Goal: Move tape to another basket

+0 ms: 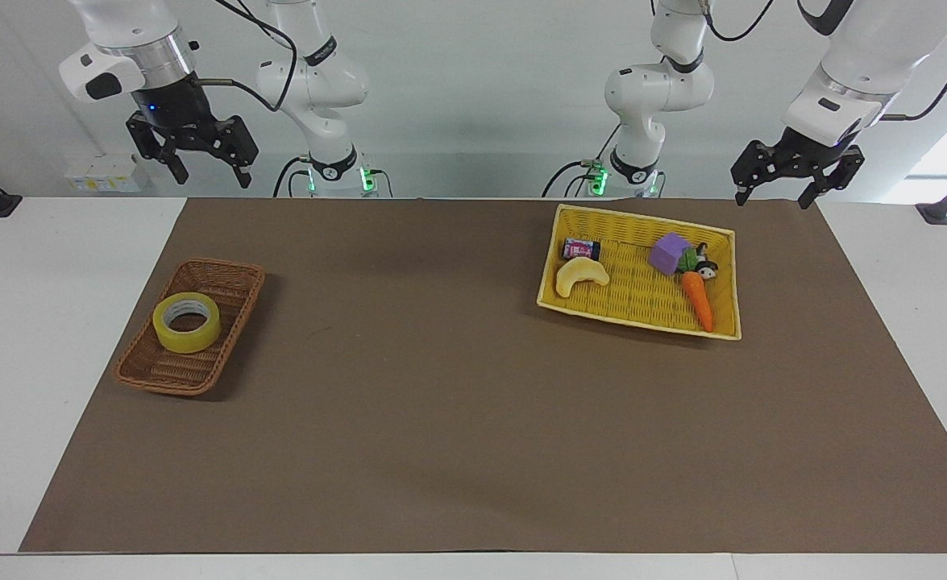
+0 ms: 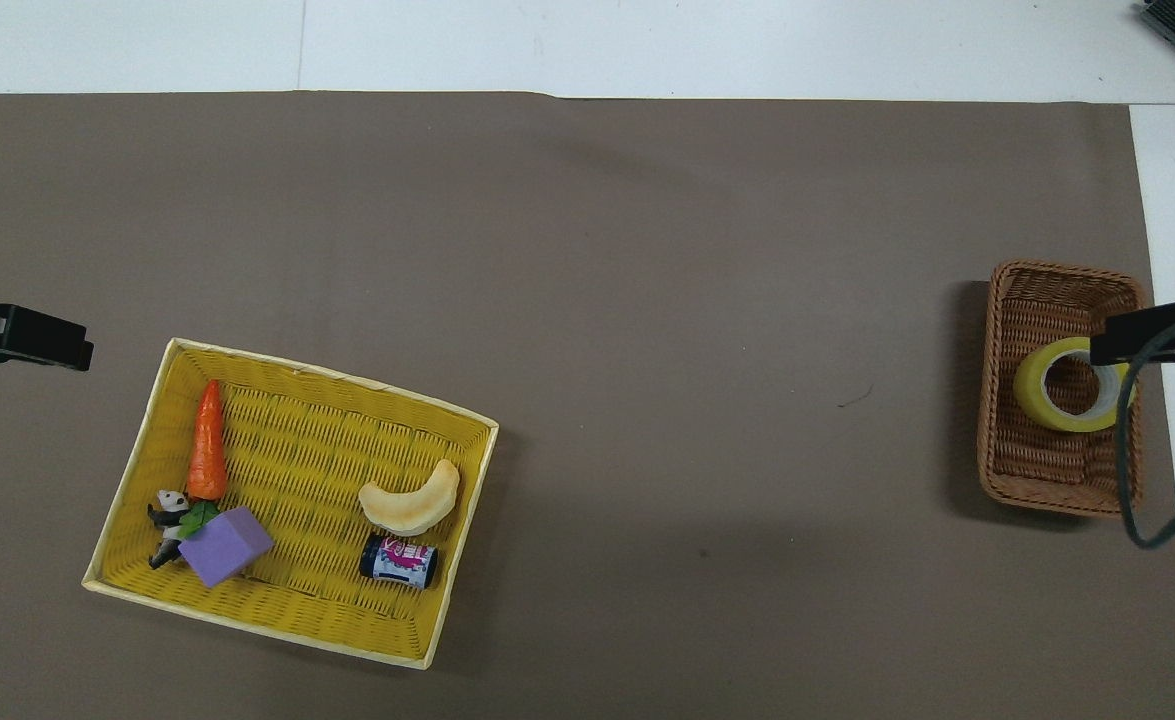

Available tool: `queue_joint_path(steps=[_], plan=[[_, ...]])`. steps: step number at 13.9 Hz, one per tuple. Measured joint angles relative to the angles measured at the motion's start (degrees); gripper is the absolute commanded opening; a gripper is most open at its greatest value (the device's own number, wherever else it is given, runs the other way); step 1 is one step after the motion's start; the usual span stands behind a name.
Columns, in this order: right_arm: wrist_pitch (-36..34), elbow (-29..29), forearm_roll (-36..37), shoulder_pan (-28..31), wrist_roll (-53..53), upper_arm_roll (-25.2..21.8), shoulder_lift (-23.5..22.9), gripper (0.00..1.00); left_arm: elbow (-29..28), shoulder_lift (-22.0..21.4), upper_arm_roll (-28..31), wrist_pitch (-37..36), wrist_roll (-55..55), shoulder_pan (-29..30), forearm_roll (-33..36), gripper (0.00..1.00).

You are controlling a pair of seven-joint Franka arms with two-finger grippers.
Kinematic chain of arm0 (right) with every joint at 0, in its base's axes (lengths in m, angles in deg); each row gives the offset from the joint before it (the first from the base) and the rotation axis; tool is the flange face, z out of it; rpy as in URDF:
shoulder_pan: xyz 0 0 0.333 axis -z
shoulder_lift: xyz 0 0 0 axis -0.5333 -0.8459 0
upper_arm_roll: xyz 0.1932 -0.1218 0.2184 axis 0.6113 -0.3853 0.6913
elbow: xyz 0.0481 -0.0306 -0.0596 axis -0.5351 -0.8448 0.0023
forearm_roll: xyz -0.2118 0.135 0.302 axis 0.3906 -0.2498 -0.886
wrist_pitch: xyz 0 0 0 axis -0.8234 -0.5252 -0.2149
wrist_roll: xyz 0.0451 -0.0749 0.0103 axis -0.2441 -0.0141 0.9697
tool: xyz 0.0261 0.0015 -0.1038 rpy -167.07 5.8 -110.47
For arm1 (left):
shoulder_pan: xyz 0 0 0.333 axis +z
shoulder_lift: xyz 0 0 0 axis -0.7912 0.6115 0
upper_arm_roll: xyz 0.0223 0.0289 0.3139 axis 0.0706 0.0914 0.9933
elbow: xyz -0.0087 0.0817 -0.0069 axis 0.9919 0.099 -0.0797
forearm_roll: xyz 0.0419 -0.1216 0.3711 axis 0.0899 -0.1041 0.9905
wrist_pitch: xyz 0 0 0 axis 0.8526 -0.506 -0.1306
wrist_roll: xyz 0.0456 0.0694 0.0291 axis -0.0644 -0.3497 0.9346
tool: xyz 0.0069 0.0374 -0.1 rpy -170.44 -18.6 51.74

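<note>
The tape (image 1: 187, 322), a yellow translucent roll, lies flat in the small brown wicker basket (image 1: 159, 374) at the right arm's end of the table; the overhead view shows the tape (image 2: 1072, 385) in the middle of that basket (image 2: 1037, 470). My right gripper (image 1: 209, 176) hangs open and empty, high over the right arm's end of the table. In the overhead view one of its fingers (image 2: 1147, 335) overlaps the roll's rim without touching it. My left gripper (image 1: 771, 197) waits open and empty, raised beside the yellow tray.
A yellow woven tray (image 1: 638, 321) at the left arm's end holds a carrot (image 1: 697, 300), a purple block (image 1: 669, 253), a pale crescent toy (image 1: 579, 275), a small can (image 1: 582, 249) and a panda figure (image 1: 707, 266). A brown mat (image 1: 441, 403) covers the table between tray and basket.
</note>
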Motion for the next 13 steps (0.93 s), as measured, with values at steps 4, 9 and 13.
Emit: queue_joint_path(steps=[4, 9, 13], plan=[[-2.57, 0.36, 2.16, -0.10, 3.41, 0.19, 0.49, 1.00, 0.00, 0.00, 0.00, 0.00, 0.00, 0.00, 0.00, 1.00], [-2.70, 0.27, 3.05, -0.12, 3.72, 0.49, 1.07, 1.00, 0.00, 0.00, 0.00, 0.00, 0.00, 0.00, 0.00, 1.00], [-2.70, 0.15, 0.23, -0.08, 2.98, 0.43, 1.10, 1.00, 0.00, 0.00, 0.00, 0.00, 0.00, 0.00, 0.00, 1.00]])
